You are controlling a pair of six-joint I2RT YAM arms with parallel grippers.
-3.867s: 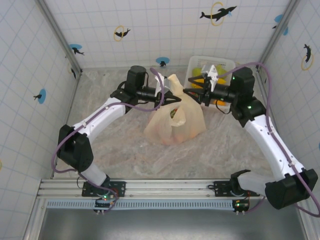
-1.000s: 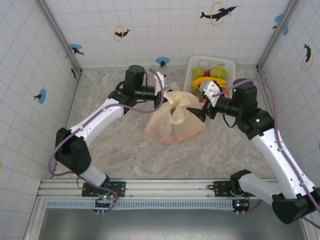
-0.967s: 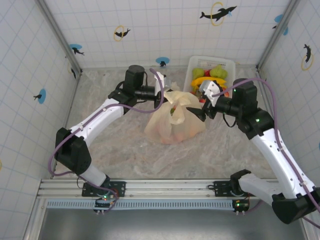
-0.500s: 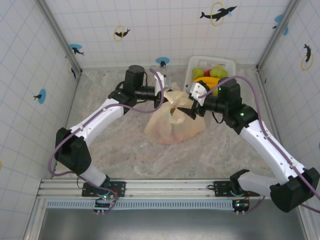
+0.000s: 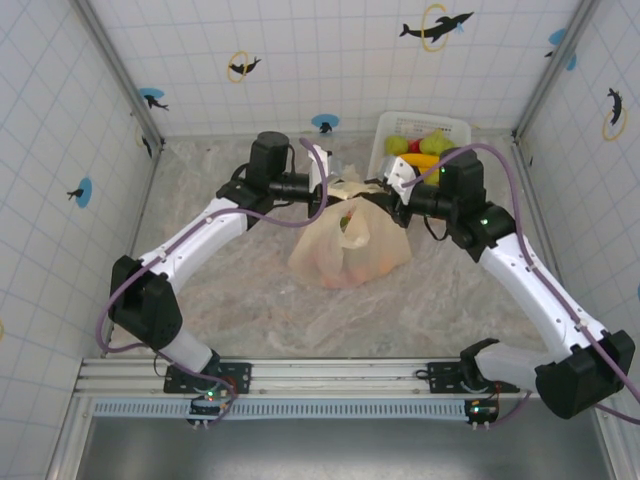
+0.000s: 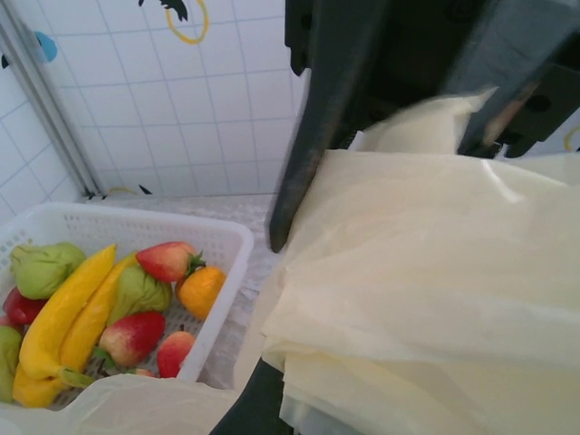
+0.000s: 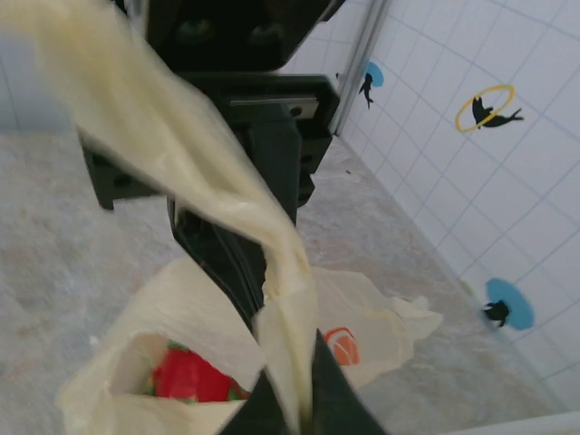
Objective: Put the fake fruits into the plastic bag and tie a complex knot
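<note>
One plastic bag (image 5: 350,255) rests on the surface (image 5: 220,290), its top held up between my two tools. Left tool (image 5: 326,188): clamped shut on a bunched fold of the bag's rim. Right tool (image 7: 288,408): closing on one handle strip. One red fake fruit (image 7: 188,376) shows through the bag's mouth. Beyond the right tool, one white basket (image 6: 222,249) holds more fruits, two bananas (image 6: 63,308) among them.

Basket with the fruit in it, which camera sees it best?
The left wrist camera. The basket sits close and big there, so you can pick out bananas, strawberries and green pears inside. From the top camera the basket looks small at the far end, and the right arm covers its near part.
</note>
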